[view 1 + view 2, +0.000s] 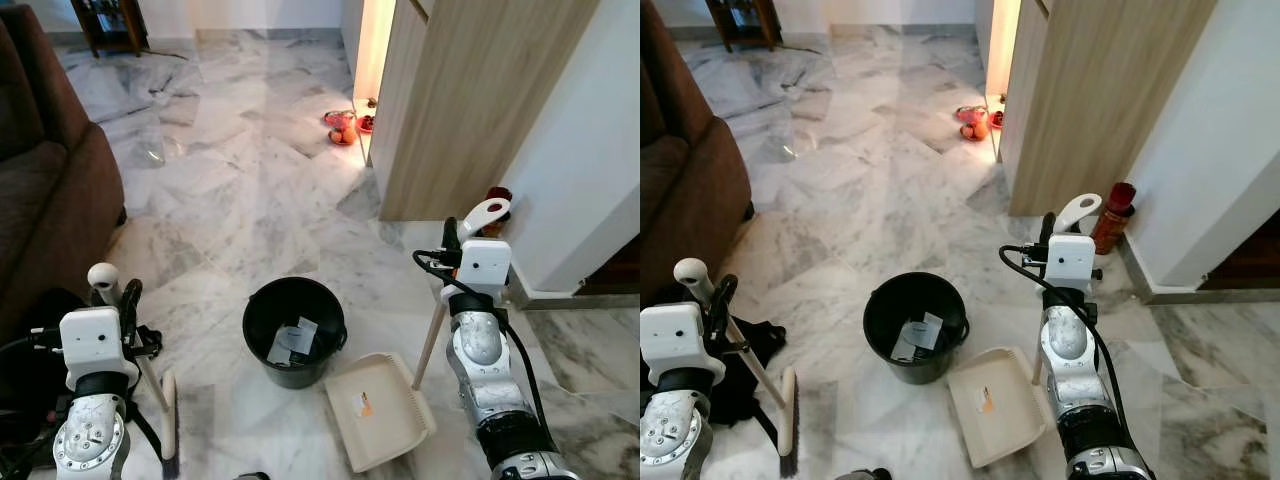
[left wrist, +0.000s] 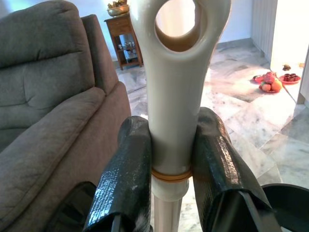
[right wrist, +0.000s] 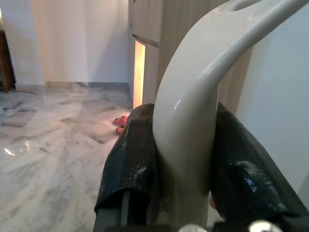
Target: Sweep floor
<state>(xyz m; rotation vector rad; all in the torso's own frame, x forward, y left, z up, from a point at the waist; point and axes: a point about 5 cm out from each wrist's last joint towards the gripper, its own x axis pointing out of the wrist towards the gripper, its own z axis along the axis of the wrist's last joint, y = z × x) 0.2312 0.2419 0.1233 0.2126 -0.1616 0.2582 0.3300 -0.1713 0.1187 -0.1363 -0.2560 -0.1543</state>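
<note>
Marble floor (image 1: 230, 200) holds my dustpan (image 1: 380, 410) right of the black bucket (image 1: 294, 330); with left end effector (image 2: 166, 164) clamped on the broom (image 1: 788, 415) handle and right end effector (image 3: 186, 159) on the dustpan's, I should brush debris pan-ward gently.

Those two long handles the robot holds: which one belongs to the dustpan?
The right gripper's handle, running down to the cream dustpan beside the black bucket. The left gripper holds the broom.

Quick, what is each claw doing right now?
Left claw: closed on the broom handle.
Right claw: closed on the dustpan handle.
</note>
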